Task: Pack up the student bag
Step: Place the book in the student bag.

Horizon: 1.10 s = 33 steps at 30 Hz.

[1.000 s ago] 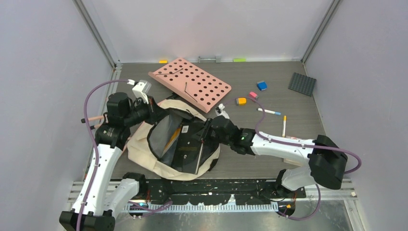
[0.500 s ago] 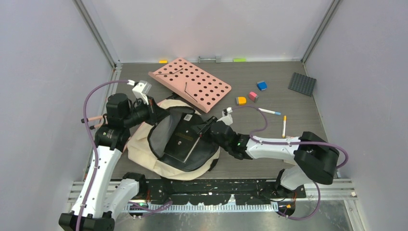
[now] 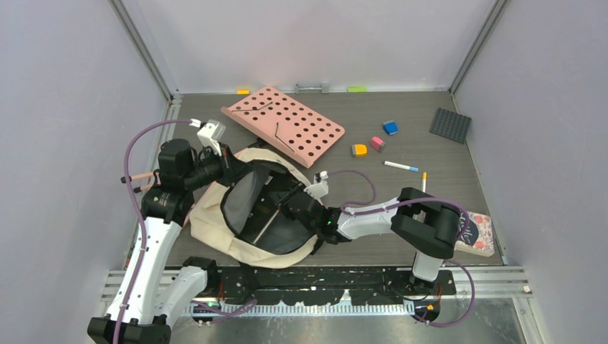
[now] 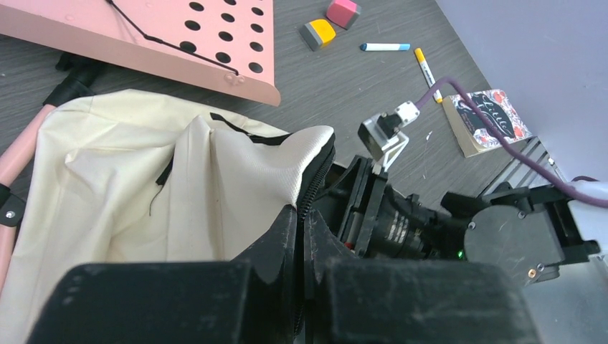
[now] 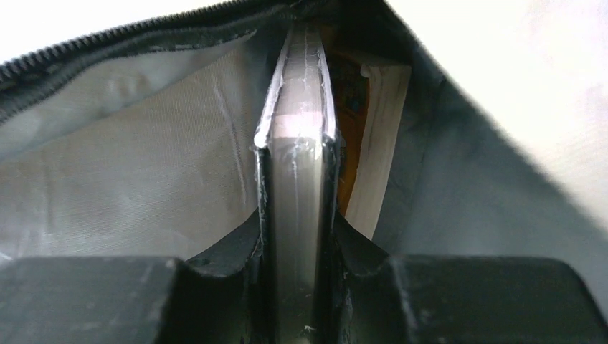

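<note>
Between the right hand's [image 5: 295,218] two black fingers [image 5: 229,283] stands a dark book [image 5: 295,122], clamped edge-on across its thickness and pointed into the student bag [image 3: 208,218]. Just right of it in that wrist view a second book [image 5: 376,143], orange-covered with pale pages, is already lodged against the grey lining [image 5: 129,165]. Low in the other wrist view the left hand [image 4: 301,247] is pinched together on the bag's zipper rim [image 4: 313,172], apparently holding the mouth lifted.

The step seems to be seating this book beside the one inside. Done well, it runs parallel to the second book and along the lining, so no corner digs into soft fabric or snags the zipper rim. Release should wait until the far edge meets the bag's bottom; how deep it sits cannot be told. The fingers should then part only slightly and back out along the entry line, or they may drag the book with them. If the left hand's pull slackens, the opening could fold over the right wrist.

From above, the bag lies on the tabletop [image 3: 423,115] left of centre, just below the pink perforated board [image 3: 287,123]; pens [image 3: 401,166] and a patterned book [image 3: 479,233] lie well apart at the right.
</note>
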{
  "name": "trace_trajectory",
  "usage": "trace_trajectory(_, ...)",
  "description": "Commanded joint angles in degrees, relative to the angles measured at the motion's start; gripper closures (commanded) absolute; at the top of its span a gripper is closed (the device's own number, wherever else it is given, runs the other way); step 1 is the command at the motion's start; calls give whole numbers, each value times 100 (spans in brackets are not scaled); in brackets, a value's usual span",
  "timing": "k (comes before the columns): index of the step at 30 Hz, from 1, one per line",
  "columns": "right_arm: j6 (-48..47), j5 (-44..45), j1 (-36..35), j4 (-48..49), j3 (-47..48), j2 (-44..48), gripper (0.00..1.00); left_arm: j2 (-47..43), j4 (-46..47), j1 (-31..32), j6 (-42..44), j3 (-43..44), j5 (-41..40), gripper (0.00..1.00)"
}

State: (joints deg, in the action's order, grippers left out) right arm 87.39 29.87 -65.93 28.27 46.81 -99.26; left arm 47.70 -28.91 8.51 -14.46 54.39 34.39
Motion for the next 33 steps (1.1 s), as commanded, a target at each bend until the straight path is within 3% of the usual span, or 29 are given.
trace_trajectory(1,212,841,-264,725,652,-350,99,-116,386,19,81,10,112,100)
trace_trajectory(5,-195,1251,-482,309,1217,-773,90,-114,381,30,101,10,82,100)
trace_trajectory(13,-991,1583,-551,-55,1388,-1117,43,-125,334,36,128,18,27,100)
trace_trajectory(15,-1138,1742,-579,-148,1171,-939,34,-140,325,49,136,19,15,100)
trace_trajectory(17,-1256,1845,-594,-325,988,-750,32,-147,324,45,143,19,8,100)
trace_trajectory(25,-1313,1771,-630,-641,468,-198,34,-139,307,57,163,19,-29,100)
trace_trajectory(29,-1303,1462,-642,-348,387,-248,41,-127,302,56,163,15,-29,100)
trace_trajectory(33,-1153,1072,-649,-69,493,-587,54,-128,298,66,163,18,-29,100)
